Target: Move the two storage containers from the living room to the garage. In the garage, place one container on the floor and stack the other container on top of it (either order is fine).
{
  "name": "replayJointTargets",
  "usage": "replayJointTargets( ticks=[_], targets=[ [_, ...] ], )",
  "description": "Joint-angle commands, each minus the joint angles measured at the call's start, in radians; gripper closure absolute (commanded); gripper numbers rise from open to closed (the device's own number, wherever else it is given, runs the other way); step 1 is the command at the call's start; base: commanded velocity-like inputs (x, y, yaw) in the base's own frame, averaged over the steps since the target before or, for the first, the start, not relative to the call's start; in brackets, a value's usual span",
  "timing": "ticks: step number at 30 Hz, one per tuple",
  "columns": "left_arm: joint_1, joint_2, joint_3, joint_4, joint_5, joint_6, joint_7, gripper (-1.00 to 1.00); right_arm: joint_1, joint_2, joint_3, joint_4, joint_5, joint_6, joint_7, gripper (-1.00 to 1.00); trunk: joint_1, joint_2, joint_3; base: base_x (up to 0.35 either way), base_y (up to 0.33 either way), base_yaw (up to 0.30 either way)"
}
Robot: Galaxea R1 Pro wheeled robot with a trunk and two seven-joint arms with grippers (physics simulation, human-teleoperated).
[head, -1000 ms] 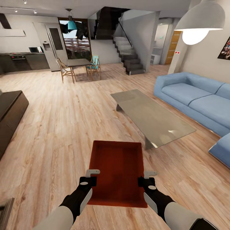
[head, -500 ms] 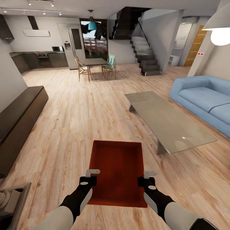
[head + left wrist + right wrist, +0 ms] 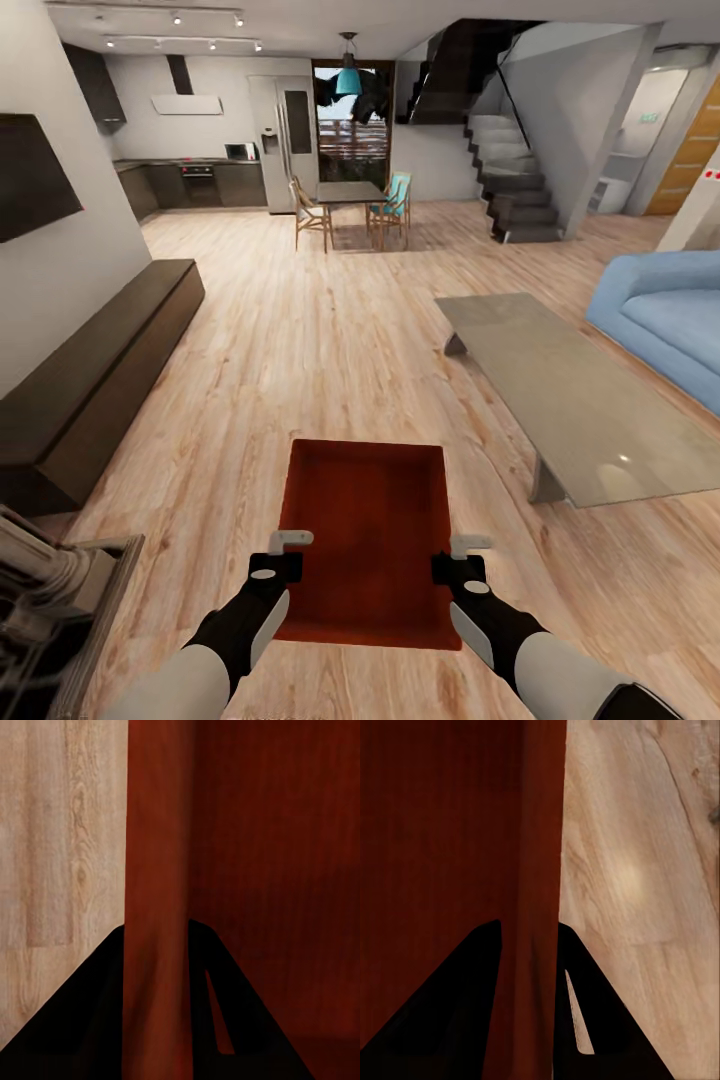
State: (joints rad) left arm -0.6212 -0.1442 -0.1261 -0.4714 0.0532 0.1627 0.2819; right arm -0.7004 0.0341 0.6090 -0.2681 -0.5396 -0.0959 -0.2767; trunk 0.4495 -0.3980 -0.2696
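Observation:
One orange-red storage container is held level above the light wood floor of the living room, close in front of me. My left gripper is shut on its left wall, and my right gripper is shut on its right wall. In the left wrist view the red wall runs between the dark fingers. The right wrist view shows the same: the wall is pinched between the fingers. The other container and the garage are out of view.
A grey coffee table stands ahead on the right, with the blue sofa behind it. A long dark low cabinet lines the left wall. A grey object is close at lower left. Dining table and stairs are far ahead.
The whole view has swung left, so the coffee table and sofa slid right and the dark cabinet shows more fully. The container and both grippers hold the same place in the picture.

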Motion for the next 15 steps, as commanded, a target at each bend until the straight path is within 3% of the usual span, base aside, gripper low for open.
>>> replayJointTargets(
  ticks=[1,11,15],
  targets=[
    [0.000,0.002,-0.017,0.001,0.030,0.044,0.012,1.00,-0.002,-0.008,-0.017,-0.002,0.010,-0.016,-0.023,1.00,0.001,-0.002,-0.002,0.000,0.000,0.300],
    [0.000,0.002,-0.017,0.002,0.030,0.045,0.011,1.00,-0.002,-0.008,-0.017,-0.002,0.010,-0.016,-0.023,1.00,0.001,-0.002,-0.002,0.000,0.000,0.299],
    [0.000,0.002,-0.017,0.002,0.030,0.046,0.011,1.00,-0.002,-0.007,-0.017,-0.002,0.010,-0.016,-0.022,1.00,0.001,-0.002,-0.002,0.015,0.000,0.108]
  ],
)
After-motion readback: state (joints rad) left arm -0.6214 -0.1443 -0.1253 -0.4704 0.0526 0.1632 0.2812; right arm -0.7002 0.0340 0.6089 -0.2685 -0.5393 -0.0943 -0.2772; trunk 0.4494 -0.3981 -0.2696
